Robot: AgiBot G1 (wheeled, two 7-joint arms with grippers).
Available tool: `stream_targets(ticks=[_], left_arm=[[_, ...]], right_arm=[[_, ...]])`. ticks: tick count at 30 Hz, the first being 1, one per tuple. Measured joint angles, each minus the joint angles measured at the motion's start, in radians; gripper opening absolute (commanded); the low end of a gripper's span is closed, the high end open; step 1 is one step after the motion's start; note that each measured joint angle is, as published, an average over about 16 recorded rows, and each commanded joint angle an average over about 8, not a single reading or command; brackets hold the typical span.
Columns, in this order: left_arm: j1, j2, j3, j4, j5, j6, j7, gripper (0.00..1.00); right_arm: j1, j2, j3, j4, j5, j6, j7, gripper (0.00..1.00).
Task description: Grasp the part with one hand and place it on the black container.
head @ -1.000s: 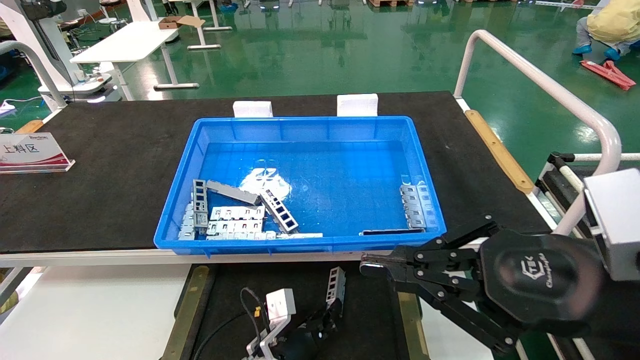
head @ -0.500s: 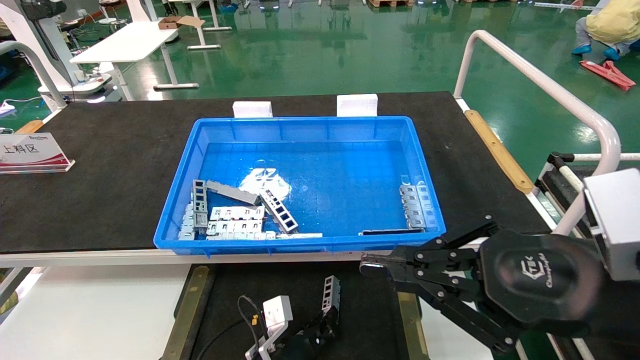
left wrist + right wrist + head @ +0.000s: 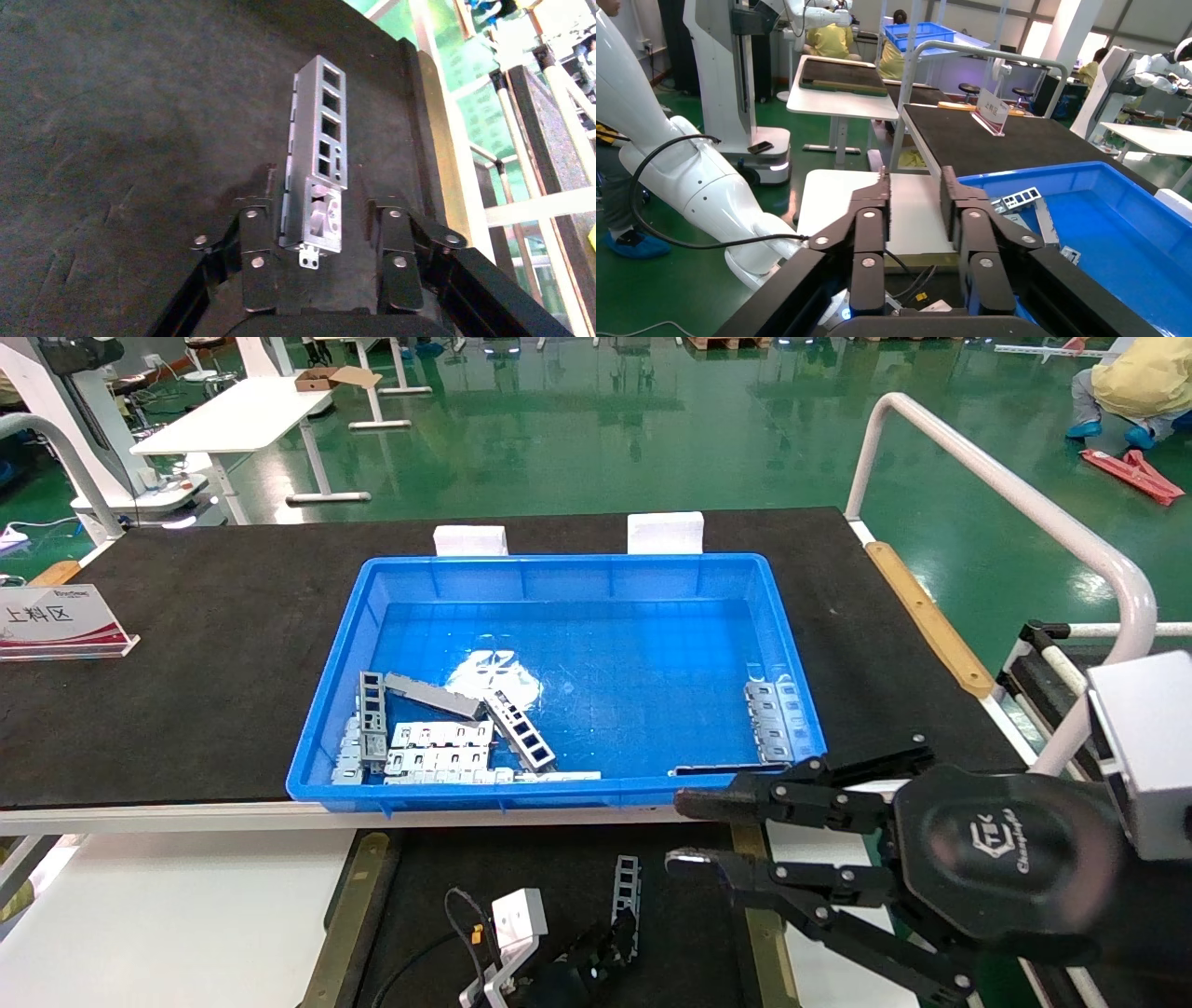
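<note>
The part [image 3: 626, 894], a slim grey ladder-like channel bar, lies on the matte floor of the black container [image 3: 521, 868] at the bottom centre of the head view. My left gripper [image 3: 605, 943] is open at its near end. In the left wrist view the part [image 3: 318, 140] lies lengthwise with its near end between the spread fingers [image 3: 256, 242] of my left gripper [image 3: 323, 203], with a gap on each side. My right gripper [image 3: 680, 831] is open and empty, hovering over the container's right olive-brass strip [image 3: 750, 896]. It also shows open in the right wrist view [image 3: 914, 182].
A blue plastic bin [image 3: 321, 710] on the black tabletop mat beyond the container holds several more grey metal parts [image 3: 438, 742], mostly at its near left and near right. A white guard rail [image 3: 1006, 495] runs along the right side. A sign [image 3: 56, 617] stands at far left.
The left gripper lowered the part onto the black container floor and let go of it; the part now lies flat. The right gripper's fingers, shut before, have opened.
</note>
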Motion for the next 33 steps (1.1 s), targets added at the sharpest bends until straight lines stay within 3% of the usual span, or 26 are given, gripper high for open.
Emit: stream_targets(ticks=[13,33], left_arm=[[0.018,-0.091,-0.026,-0.064,0.093,0.142,0.009,1.00],[-0.027,-0.442,0.017,-0.148,0.126,0.653,0.018,1.00]], right_arm=[[0.000,0.000,-0.001,0.000,0.000,0.000,0.000,1.00],[0.000,0.001,-0.002,0.000,0.001,0.001,-0.001,1.00]])
